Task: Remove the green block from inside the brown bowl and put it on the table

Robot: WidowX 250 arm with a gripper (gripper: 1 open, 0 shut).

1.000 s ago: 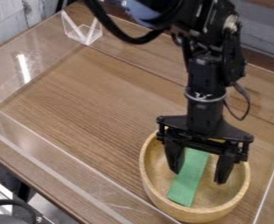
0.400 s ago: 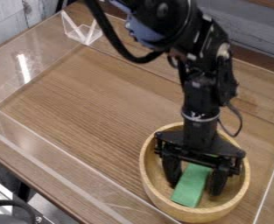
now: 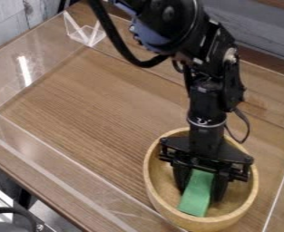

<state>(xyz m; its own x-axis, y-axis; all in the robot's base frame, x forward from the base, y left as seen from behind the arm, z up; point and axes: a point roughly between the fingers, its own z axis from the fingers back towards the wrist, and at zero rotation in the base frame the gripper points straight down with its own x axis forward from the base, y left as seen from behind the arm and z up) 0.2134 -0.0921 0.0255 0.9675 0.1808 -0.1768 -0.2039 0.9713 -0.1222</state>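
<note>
The black gripper (image 3: pixel 200 178) was down inside the brown bowl (image 3: pixel 154 179), its fingers closed around the green block (image 3: pixel 196 194) — at least as far as the dark fingers let it be seen, since they covered part of it. The 1 block lay in the bowl, its near end showing between the fingers and the near rim. The bowl sat on the table (image 3: pixel 77 122) — a wood-grain top with low clear walls (image 3: pixel 26 65) along its edge.
</note>
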